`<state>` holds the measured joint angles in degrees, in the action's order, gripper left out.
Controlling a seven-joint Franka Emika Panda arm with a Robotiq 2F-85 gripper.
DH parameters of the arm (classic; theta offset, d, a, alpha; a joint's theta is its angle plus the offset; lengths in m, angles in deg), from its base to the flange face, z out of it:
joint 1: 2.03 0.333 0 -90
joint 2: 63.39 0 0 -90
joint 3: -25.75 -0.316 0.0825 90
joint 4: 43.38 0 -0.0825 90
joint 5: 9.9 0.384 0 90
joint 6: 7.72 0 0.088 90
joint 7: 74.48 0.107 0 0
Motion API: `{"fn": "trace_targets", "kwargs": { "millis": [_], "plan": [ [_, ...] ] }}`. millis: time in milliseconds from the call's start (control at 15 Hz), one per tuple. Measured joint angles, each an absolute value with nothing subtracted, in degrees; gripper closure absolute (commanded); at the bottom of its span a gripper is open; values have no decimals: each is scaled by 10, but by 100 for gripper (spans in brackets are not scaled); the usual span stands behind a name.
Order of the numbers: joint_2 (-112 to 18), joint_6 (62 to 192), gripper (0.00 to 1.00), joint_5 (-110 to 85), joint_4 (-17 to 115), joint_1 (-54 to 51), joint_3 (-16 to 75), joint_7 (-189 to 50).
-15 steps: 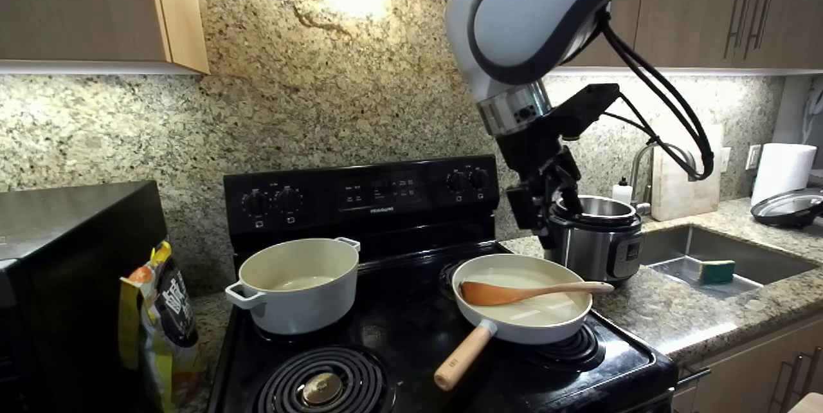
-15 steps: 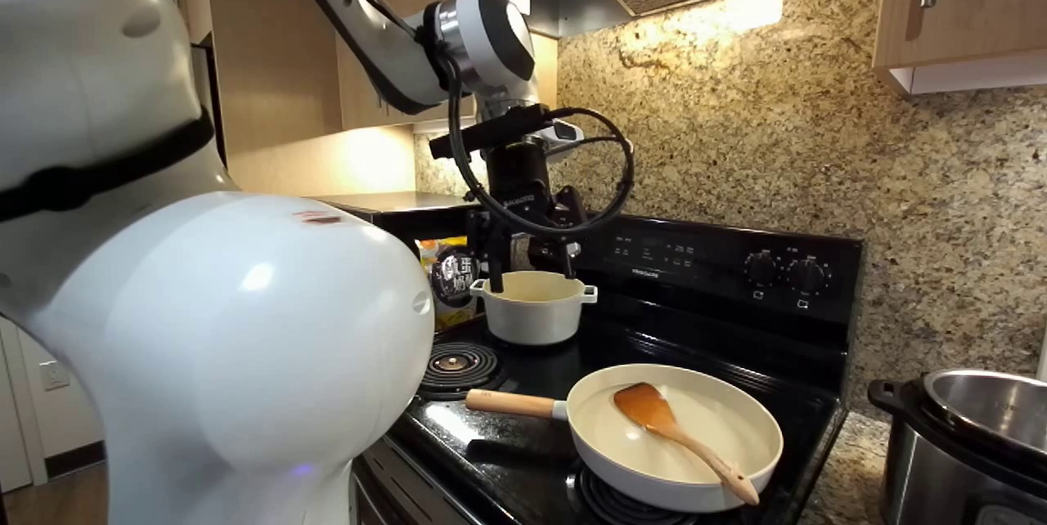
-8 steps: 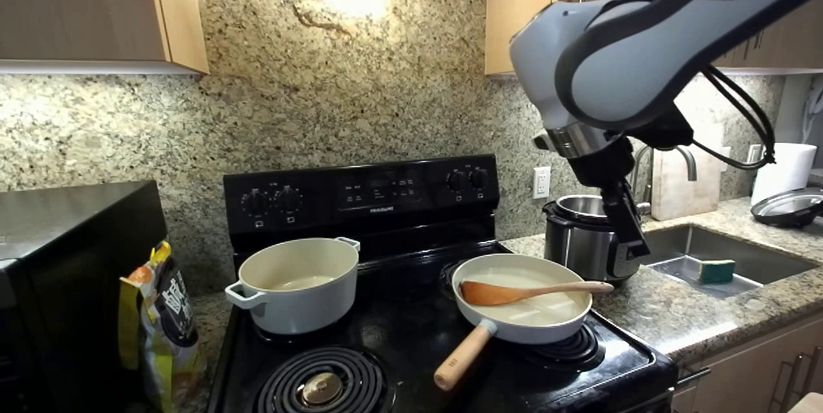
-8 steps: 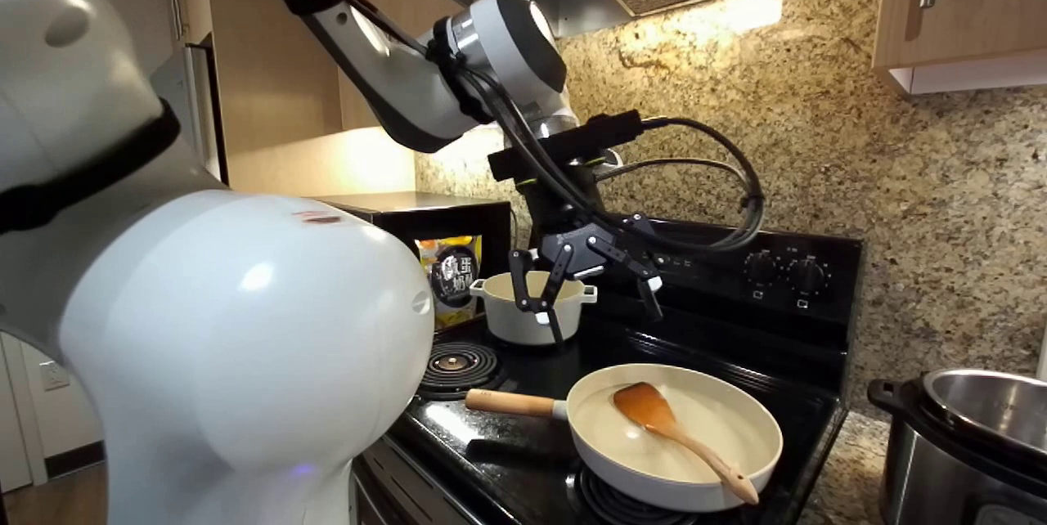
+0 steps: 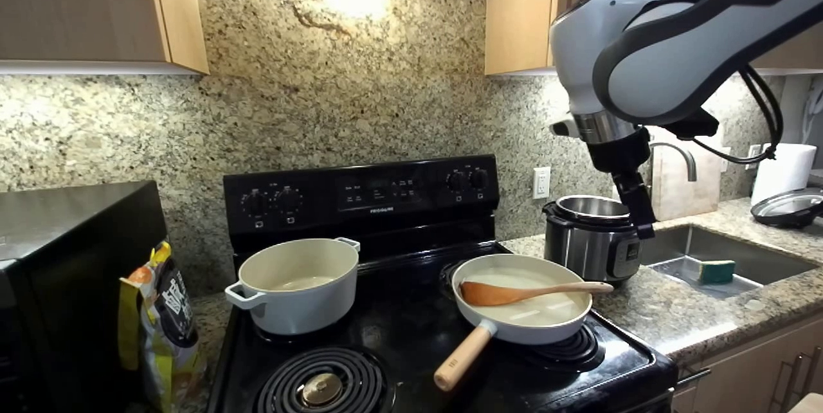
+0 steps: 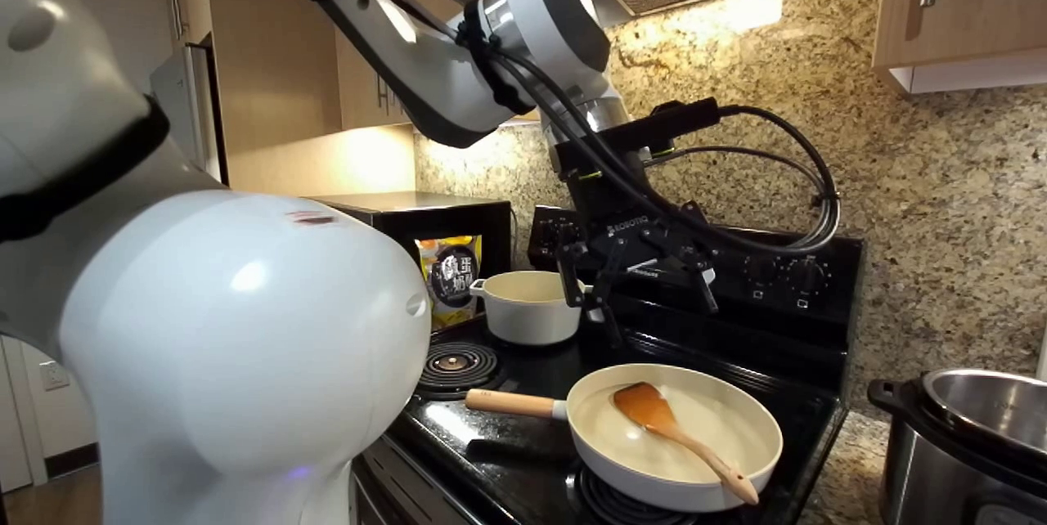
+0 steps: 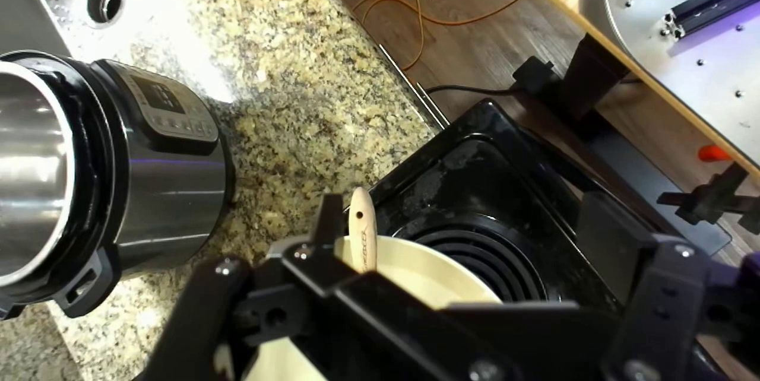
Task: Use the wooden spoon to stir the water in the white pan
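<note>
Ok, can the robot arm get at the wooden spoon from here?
Likely yes: the fingers stand open, nothing visible blocks their way, and the wooden spoon overhangs the rim of the white pan.

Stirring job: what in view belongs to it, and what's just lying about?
For the job:
wooden spoon
white pan
water (barely visible)
end effector (open, holding nothing)

Just about:
two-handled pot
steel cooker
printed bag
sponge
paper roll
lid
</note>
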<state>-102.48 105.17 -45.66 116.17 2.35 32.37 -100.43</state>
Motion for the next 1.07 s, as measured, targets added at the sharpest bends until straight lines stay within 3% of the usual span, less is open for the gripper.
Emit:
{"fn": "trace_targets", "kwargs": {
  "millis": [533, 1067],
  "plan": [
    [-1007, 1081, 0, -490, 1159, 8, 372, -1063],
    [-928, 1333, 0, -584, 1152, -48, 498, -1220]
  ]
}}
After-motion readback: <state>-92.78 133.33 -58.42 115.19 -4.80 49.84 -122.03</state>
